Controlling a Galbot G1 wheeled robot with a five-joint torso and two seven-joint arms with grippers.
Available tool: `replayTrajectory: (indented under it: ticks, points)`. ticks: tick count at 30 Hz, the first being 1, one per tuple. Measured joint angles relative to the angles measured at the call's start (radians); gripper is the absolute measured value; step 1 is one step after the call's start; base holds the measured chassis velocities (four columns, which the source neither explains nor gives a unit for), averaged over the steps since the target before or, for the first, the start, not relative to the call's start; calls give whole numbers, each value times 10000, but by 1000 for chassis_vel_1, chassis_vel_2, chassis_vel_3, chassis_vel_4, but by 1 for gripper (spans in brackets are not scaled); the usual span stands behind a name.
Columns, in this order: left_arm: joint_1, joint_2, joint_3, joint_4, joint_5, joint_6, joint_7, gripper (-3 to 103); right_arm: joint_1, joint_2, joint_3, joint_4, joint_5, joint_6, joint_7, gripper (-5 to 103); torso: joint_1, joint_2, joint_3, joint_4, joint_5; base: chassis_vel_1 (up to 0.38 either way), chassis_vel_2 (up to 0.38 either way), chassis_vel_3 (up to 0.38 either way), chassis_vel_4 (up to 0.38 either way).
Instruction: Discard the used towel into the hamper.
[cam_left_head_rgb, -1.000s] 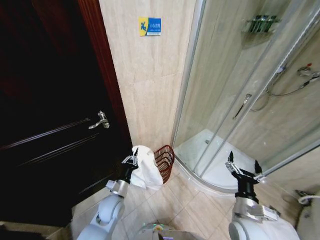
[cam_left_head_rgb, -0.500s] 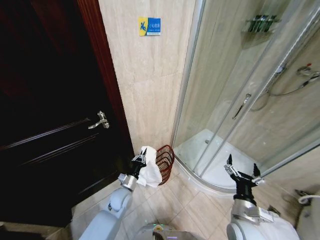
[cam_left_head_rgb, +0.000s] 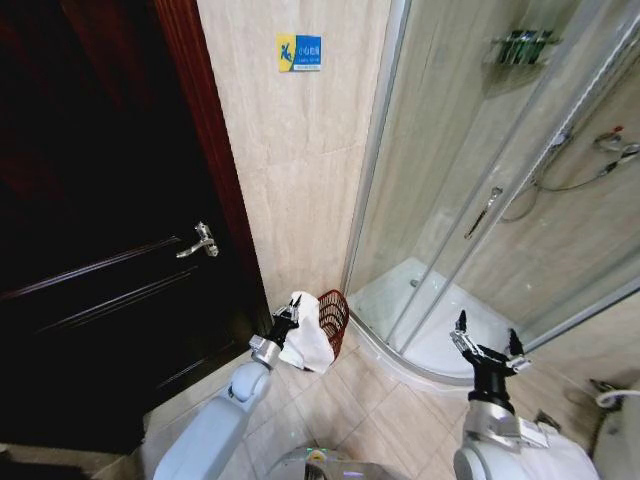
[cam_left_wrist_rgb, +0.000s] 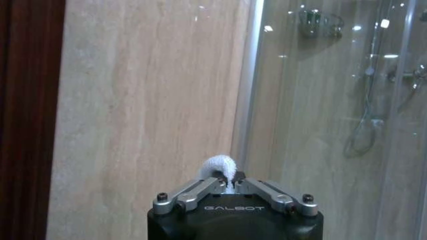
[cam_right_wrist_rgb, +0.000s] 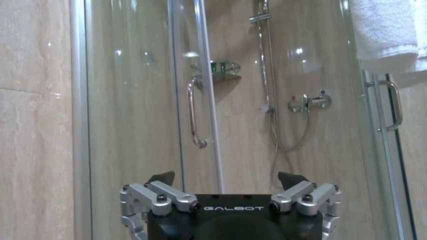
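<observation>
A white towel (cam_left_head_rgb: 310, 338) hangs from my left gripper (cam_left_head_rgb: 292, 313), which is shut on it just beside the hamper's near rim. The hamper (cam_left_head_rgb: 333, 310) is a small reddish-brown wire basket standing on the tiled floor against the beige wall, partly hidden behind the towel. In the left wrist view a tuft of the towel (cam_left_wrist_rgb: 219, 166) pokes up between the shut left gripper (cam_left_wrist_rgb: 228, 183). My right gripper (cam_left_head_rgb: 486, 345) is held low at the right in front of the shower, fingers spread open and empty, as the right wrist view also shows for the right gripper (cam_right_wrist_rgb: 227, 179).
A dark wooden door (cam_left_head_rgb: 100, 200) with a metal handle (cam_left_head_rgb: 203, 241) stands at the left. A curved glass shower enclosure (cam_left_head_rgb: 480, 190) and its white tray (cam_left_head_rgb: 420, 320) fill the right. A white towel (cam_right_wrist_rgb: 390, 30) hangs over the shower door.
My left arm has carried the towel forward and to the right, from beside the door up against the hamper's rim. The right gripper has sunk slightly.
</observation>
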Motion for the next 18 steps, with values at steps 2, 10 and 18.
replayTrajectory:
  ticks: [2,10,18]
  points:
    - [-33,-8,46,16,9,0,-6,2,0,9,-1,-11,-19,28,-11,100,0,0,0,0,0,0,0,0,0]
    - [-153,-159,130,21,-14,0,-174,2,-19,1,-59,8,-147,58,-85,100,0,0,0,0,0,0,0,0,0]
    - [26,-262,-67,-41,21,-42,-264,2,-27,-81,-36,124,-101,-6,-80,100,-1,0,-1,0,-1,0,0,0,0]
